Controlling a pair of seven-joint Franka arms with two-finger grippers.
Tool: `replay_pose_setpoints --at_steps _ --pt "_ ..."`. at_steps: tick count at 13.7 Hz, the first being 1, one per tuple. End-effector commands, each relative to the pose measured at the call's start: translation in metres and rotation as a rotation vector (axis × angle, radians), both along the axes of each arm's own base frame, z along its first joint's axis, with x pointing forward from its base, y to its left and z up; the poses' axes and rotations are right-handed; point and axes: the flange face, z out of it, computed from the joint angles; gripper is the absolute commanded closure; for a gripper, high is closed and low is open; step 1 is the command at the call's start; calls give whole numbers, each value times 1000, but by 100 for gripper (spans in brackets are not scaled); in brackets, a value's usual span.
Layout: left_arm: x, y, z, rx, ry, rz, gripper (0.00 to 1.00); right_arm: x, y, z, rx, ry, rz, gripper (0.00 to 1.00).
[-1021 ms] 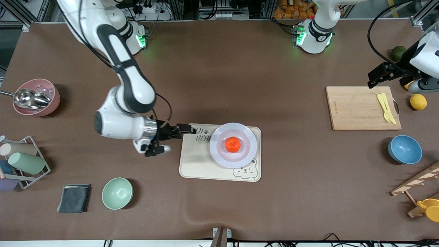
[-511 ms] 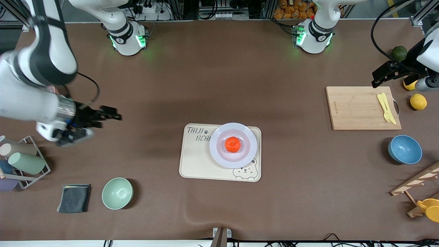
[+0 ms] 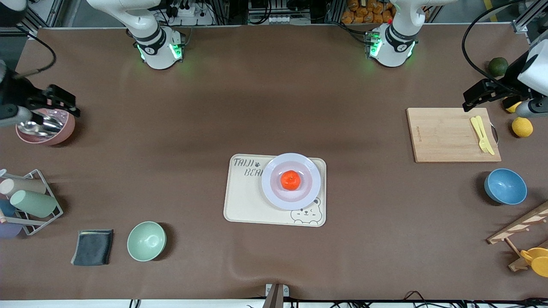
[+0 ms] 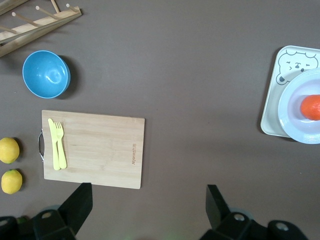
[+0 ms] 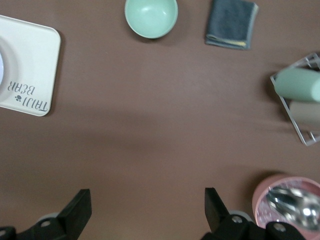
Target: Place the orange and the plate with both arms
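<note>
The glossy red-orange orange (image 3: pixel 290 180) lies in the middle of the pale lavender plate (image 3: pixel 269 188), which stands on the cream bear-print tray (image 3: pixel 244 201) at mid-table. In the left wrist view the orange (image 4: pixel 311 107) and plate (image 4: pixel 292 107) show at the picture's edge. My right gripper (image 3: pixel 70 105) is open and empty above the pink bowl (image 3: pixel 64 128) at the right arm's end; its wrist view (image 5: pixel 147 202) shows bare mat between the fingers. My left gripper (image 3: pixel 467 99) is open and empty above the mat by the cutting board's corner, seen wide apart in its wrist view (image 4: pixel 147 200).
A wooden cutting board (image 3: pixel 449 134) with yellow cutlery (image 3: pixel 481 134), a blue bowl (image 3: pixel 505 186), lemons (image 3: pixel 522 126) and a dark green fruit (image 3: pixel 498 66) lie at the left arm's end. A green bowl (image 3: pixel 146 241), grey cloth (image 3: pixel 93 247) and cup rack (image 3: pixel 30 201) sit at the right arm's end.
The right arm has swung from beside the tray out to the pink bowl at its own end of the table. The left gripper barely shifted. Orange and plate stayed put.
</note>
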Motion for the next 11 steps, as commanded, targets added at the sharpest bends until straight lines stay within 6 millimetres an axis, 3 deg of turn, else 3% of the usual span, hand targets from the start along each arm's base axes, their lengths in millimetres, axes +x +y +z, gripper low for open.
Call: replay_pose_setpoints --at_steps 1,7,11 --pt "1 0 2 7 -11 0 0 -7 -1 26 -35 35 -134 0" --pt "1 2 5 8 -17 -10 0 -9 -7 31 -38 18 -138 0" --pt "6 9 18 17 -48 4 0 -9 -10 33 -62 8 -139 0"
